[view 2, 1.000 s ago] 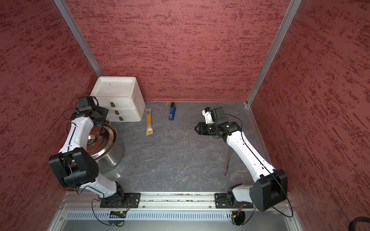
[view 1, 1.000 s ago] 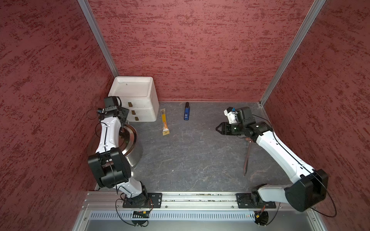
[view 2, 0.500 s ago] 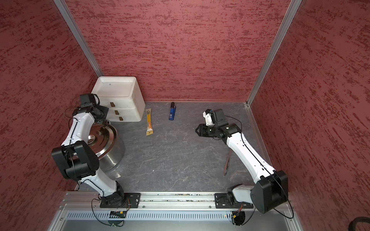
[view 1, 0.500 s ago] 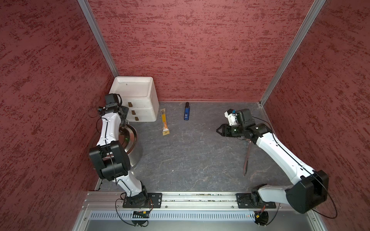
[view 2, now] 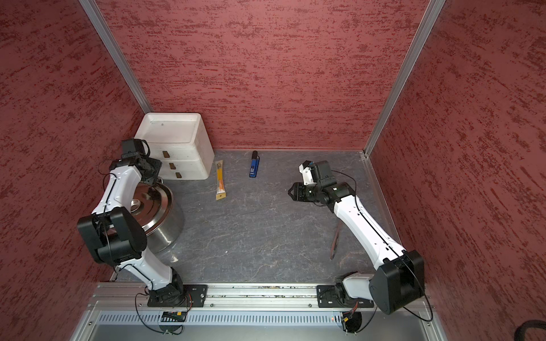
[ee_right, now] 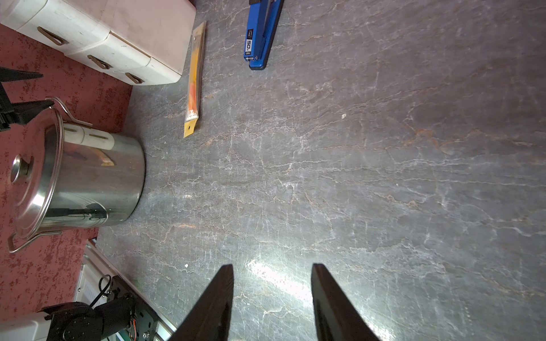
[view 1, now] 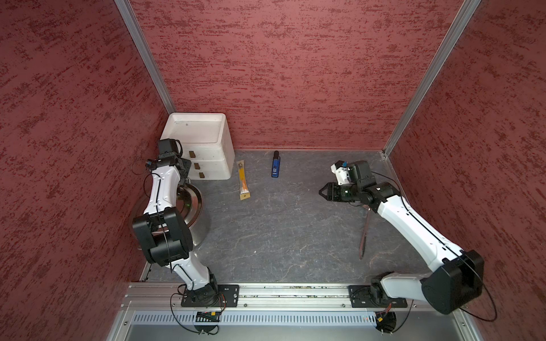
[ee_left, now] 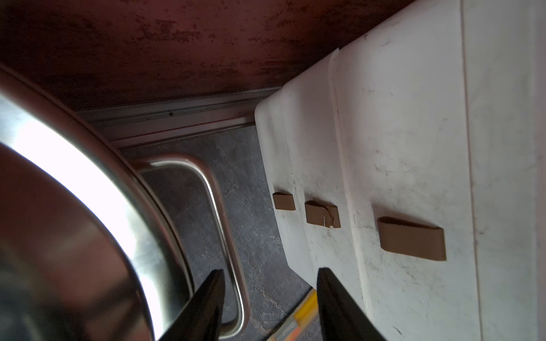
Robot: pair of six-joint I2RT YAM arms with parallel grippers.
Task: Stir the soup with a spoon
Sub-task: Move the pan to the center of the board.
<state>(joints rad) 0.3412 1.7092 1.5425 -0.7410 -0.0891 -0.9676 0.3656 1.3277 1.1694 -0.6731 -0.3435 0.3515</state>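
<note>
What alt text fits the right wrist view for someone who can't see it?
The right gripper, open and empty, points across a marbled table toward a lidded steel pot, a white drawer unit, an orange packaged stick and a blue stapler.

Both top views look steeply down from the front over the whole counter point(view 1: 280, 230). The left wrist view sits close to pot point(ee_left: 226, 236) and drawers point(ee_left: 413, 147); the right wrist view sees both across the counter.

Lidded steel stockpot point(view 2: 165, 233) at left edge of bench point(view 2: 266, 236) under left arm point(view 2: 118, 192), white drawer unit point(view 2: 177, 141) behind, orange stick point(view 2: 220, 184) and blue gadget point(view 2: 253, 168) mid-rear, ladle point(view 2: 334, 245) beside right arm point(view 2: 363, 224)
</note>
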